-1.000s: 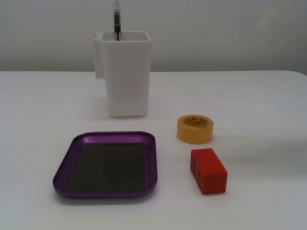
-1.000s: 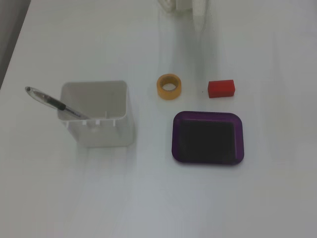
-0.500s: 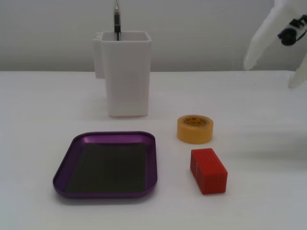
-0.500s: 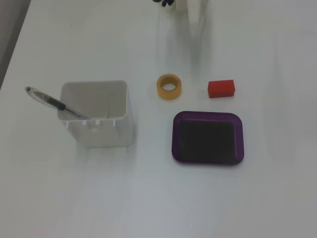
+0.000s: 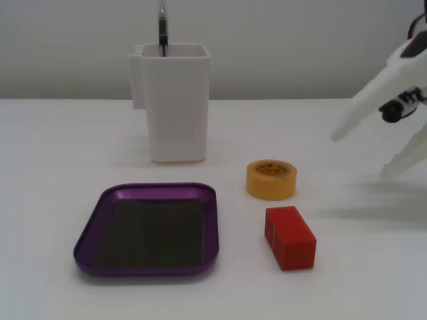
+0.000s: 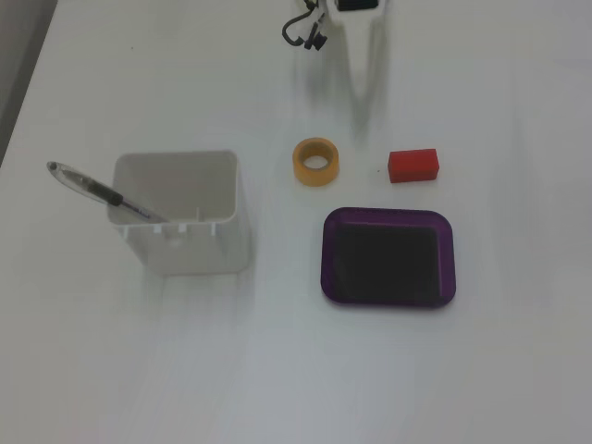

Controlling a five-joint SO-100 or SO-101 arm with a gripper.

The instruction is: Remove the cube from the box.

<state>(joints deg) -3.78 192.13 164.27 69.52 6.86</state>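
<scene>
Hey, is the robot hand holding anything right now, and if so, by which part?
Nothing is held. The hand is open and empty, up in the air to the right of the tape roll; the cube sits alone on the table.

Bright, soft, even light all over, pretty washed out on the white table [image 5: 53,147]. Only faint blurry shadows under the gripper [image 5: 360,155] and beside the white container [image 6: 185,215]. Mild sheen on the purple box [image 5: 147,193] rim. Slightly soft focus overall, no real edge distortion.
</scene>
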